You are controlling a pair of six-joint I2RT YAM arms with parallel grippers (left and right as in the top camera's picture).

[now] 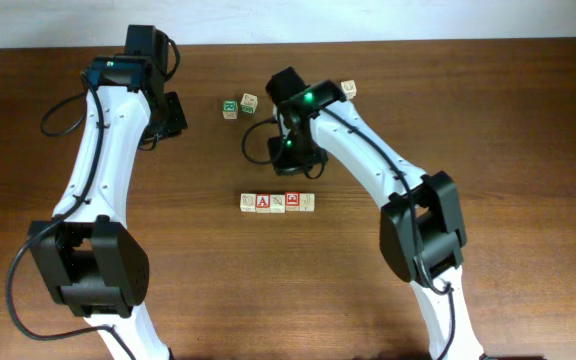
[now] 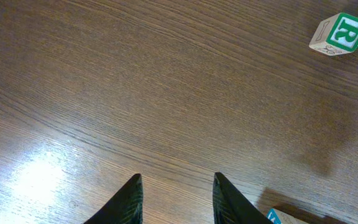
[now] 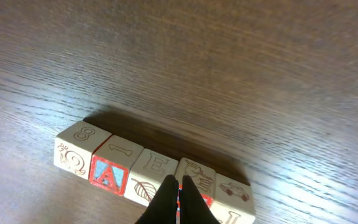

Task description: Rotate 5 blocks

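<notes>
five blocks (image 3: 148, 171) sat in a row, awaiting a turn. right end effector (image 3: 179, 200) was pressed together, empty; left end effector (image 2: 178, 194) spread. next, the right likely needed opening around one block.

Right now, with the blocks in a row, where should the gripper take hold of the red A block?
I'd pinch the red A block across the row, on its two faces along the row's long sides, coming straight down from above. The end block and the leaf block sit against its other two sides, leaving no gap there.
</notes>
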